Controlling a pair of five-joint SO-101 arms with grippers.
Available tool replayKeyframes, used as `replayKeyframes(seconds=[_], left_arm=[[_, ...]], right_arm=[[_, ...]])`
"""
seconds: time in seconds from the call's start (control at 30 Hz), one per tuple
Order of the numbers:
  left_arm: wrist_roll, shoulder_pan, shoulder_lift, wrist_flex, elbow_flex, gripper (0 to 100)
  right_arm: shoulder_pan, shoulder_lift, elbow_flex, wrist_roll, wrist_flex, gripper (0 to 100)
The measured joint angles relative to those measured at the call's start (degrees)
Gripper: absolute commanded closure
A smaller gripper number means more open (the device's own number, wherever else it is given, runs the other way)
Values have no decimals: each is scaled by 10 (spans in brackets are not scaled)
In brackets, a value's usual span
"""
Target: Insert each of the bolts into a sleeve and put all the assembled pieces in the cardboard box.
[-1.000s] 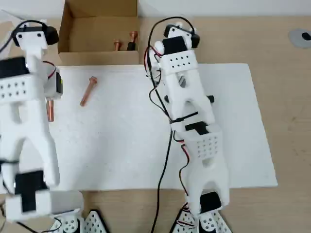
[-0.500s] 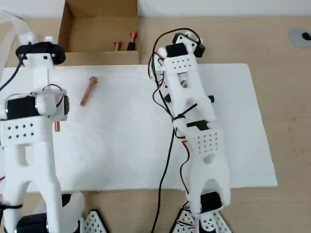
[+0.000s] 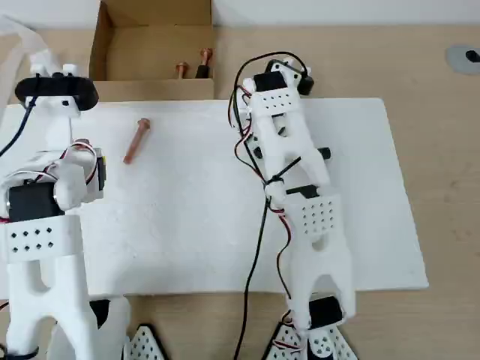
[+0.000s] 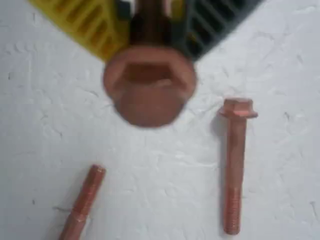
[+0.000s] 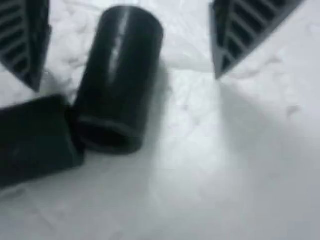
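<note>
Over the far-left part of the white foam mat (image 3: 187,217), the left claw (image 4: 150,20) is clamped on a copper-coloured flange-head bolt (image 4: 149,87). The shank sits between one yellow finger (image 4: 82,25) and one black finger, head toward the wrist camera. On the mat under it: a second copper bolt (image 4: 235,165) lying flat, and apart from it the threaded end of a third copper bolt (image 4: 84,200), head out of frame. High view: a loose copper bolt (image 3: 137,140) on the mat's far-left part, near the open brown cardboard box (image 3: 150,90), which sits on the wooden bench (image 3: 442,150) against the mat's far edge. Two copper-and-black pieces (image 3: 204,64) lie in the box's right corner. Right claw (image 5: 125,80) wide open, low over the mat, dark fingers either side of a black cylindrical sleeve (image 5: 117,100) lying on its side, touching neither. A second black sleeve (image 5: 32,142) touches the first one's open end.
</note>
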Motion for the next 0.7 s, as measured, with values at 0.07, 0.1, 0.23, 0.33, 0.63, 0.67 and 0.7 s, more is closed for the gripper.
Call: replayKeyframes(seconds=[0.07,0.1,0.23,0.33,0.63,0.67,0.7], left_arm=[[0,0,-1,0,0,990],[0,0,-1,0,0,990],[0,1,-1,0,0,991],[0,1,-1,0,0,991],[0,1,-1,0,0,991],[0,1,-1,0,0,991],[0,1,-1,0,0,991]], right_arm=[[4,2,0,0,0,738],[6,2,0,0,0,738],[23,2,0,0,-2,739],[33,2,0,0,-7,739],[36,1,0,34,-9,881],[34,1,0,37,-10,882],[33,1,0,39,-10,882]])
